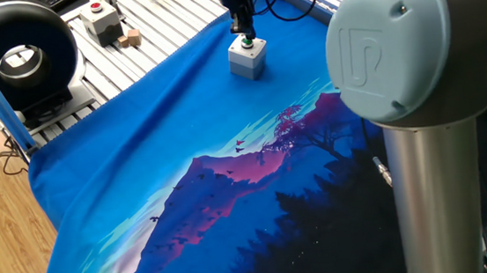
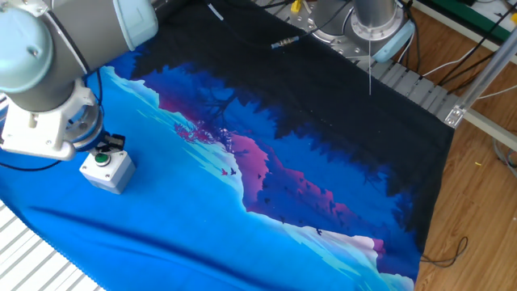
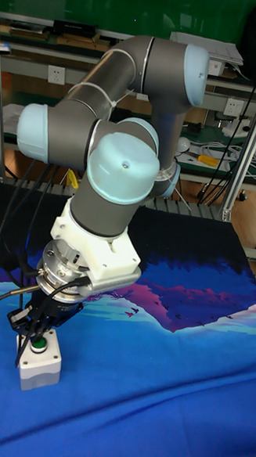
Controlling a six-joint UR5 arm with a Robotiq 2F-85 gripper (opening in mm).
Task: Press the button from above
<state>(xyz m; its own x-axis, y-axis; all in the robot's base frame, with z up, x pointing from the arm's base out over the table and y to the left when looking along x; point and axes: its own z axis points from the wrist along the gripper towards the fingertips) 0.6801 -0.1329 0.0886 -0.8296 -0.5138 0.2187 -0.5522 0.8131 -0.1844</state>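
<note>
The button (image 1: 247, 42) is a small green cap with a silver ring on top of a light-grey cube box (image 1: 248, 60), which stands on the blue part of the printed cloth. The other fixed view shows the button (image 2: 102, 158) at the far left, and the tall fixed view shows the button (image 3: 38, 343) at the lower left. My gripper (image 1: 244, 32) points down at a slight tilt, its dark fingertips just over the button's top; the gripper (image 3: 36, 329) hangs right above the cap. The fingertips are shut.
A grey box with a red button (image 1: 103, 21), small wooden blocks (image 1: 131, 38) and a black round device (image 1: 20, 57) stand on the slatted table beyond the cloth's edge. My arm's big elbow joint (image 1: 404, 52) fills the right foreground.
</note>
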